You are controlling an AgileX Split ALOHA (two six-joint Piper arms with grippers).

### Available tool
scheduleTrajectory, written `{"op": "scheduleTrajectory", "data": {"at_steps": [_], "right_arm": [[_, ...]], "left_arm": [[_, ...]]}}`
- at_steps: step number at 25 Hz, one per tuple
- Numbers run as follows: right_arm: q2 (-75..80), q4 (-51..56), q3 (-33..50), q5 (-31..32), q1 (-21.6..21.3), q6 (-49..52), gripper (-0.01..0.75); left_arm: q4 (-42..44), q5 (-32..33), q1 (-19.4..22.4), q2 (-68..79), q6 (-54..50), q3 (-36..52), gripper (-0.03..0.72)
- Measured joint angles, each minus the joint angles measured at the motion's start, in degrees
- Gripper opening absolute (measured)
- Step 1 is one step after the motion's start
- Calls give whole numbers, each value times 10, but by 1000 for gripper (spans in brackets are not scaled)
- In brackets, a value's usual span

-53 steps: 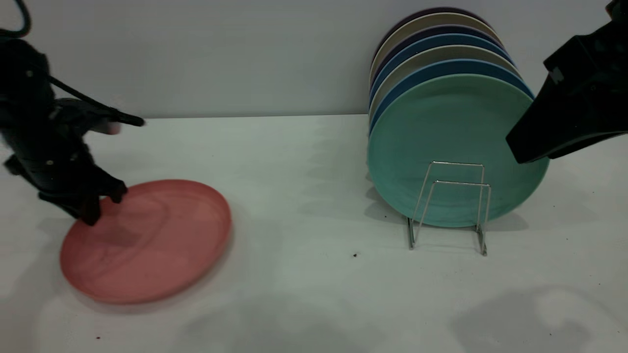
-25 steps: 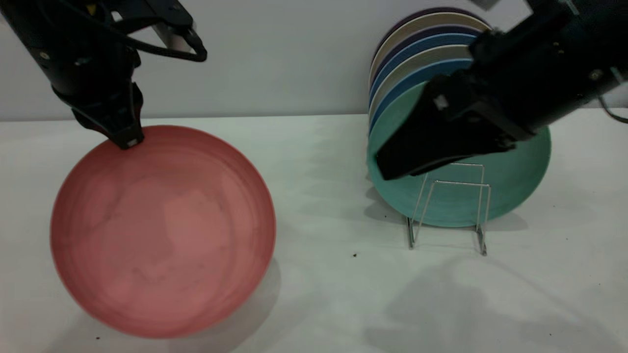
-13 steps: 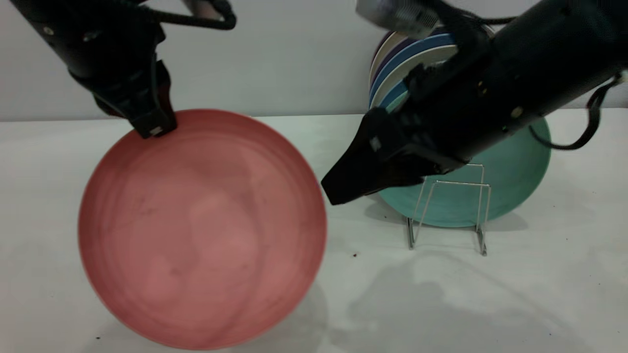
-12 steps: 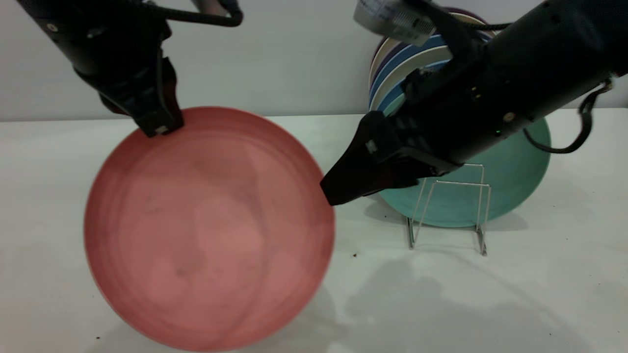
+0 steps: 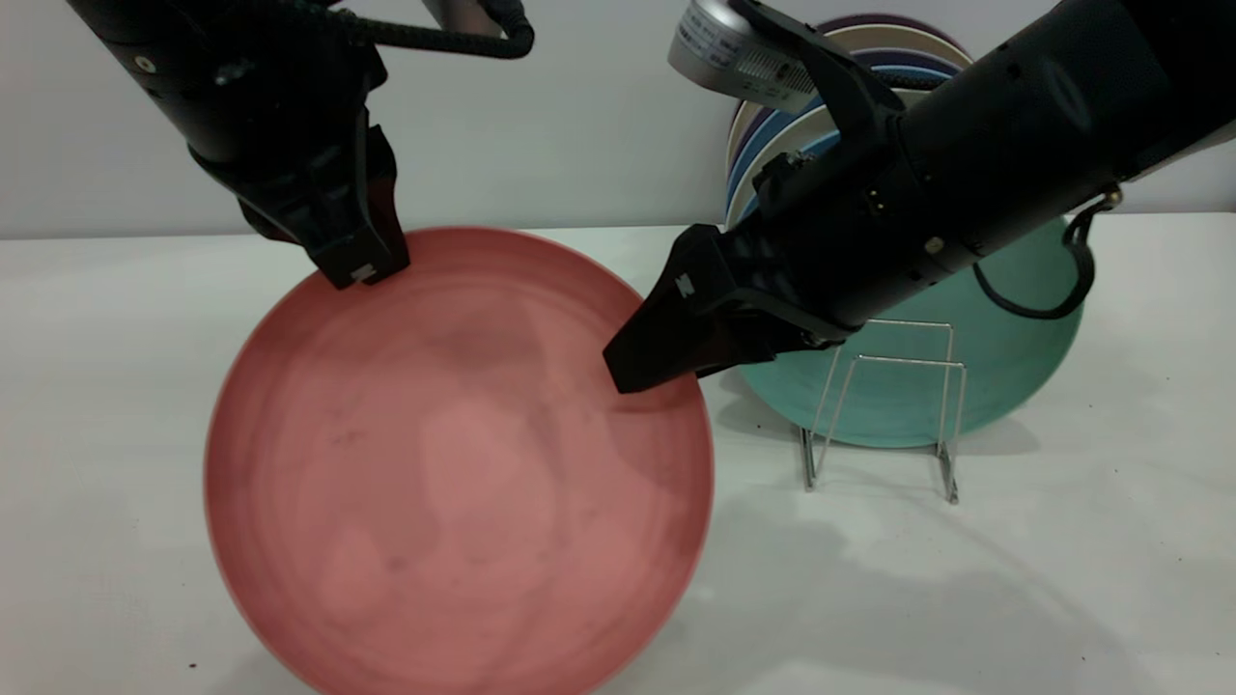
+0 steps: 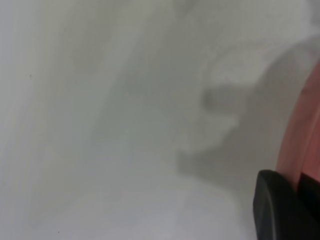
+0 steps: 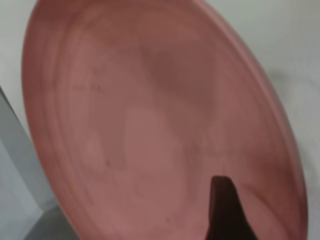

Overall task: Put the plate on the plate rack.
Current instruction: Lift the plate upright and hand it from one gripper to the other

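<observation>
White tabletop [image 5: 1062, 579], grey wall behind. Left gripper [image 5: 359, 263] clamps the upper rim of the pink plate [image 5: 454, 473], hanging upright, well short of the plate rack [image 5: 884, 405]. Right gripper [image 5: 645, 359] reaches its edge — grip unclear. A clumsy handover could drop the plate — or knock the teal plate [image 5: 1024, 357].

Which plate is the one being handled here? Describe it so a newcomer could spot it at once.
On the white table, look left of the wire rack and its row of upright plates. The pink plate is held up, face toward the camera, its top rim in the left hand; it alone is pink and outside the rack.
</observation>
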Motion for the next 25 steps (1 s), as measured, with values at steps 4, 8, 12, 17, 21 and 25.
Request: {"op": "scheduleTrajectory", "data": {"at_steps": [4, 8, 12, 17, 21, 25], "right_arm": [[17, 33, -7, 16, 0, -21, 475], [38, 53, -11, 43, 0, -27, 469], [47, 61, -16, 44, 0, -32, 394], [47, 57, -22, 48, 0, -46, 187], [47, 50, -22, 63, 0, -52, 110], [47, 44, -23, 63, 0, -56, 110]], "left_arm": [[-11, -11, 0, 0, 0, 0, 12], [-15, -21, 0, -2, 1, 0, 12], [-21, -24, 0, -6, 1, 0, 12], [-30, -29, 1, -6, 5, 0, 14], [-23, -29, 1, -6, 7, 0, 14], [-23, -29, 1, -6, 4, 0, 17]]}}
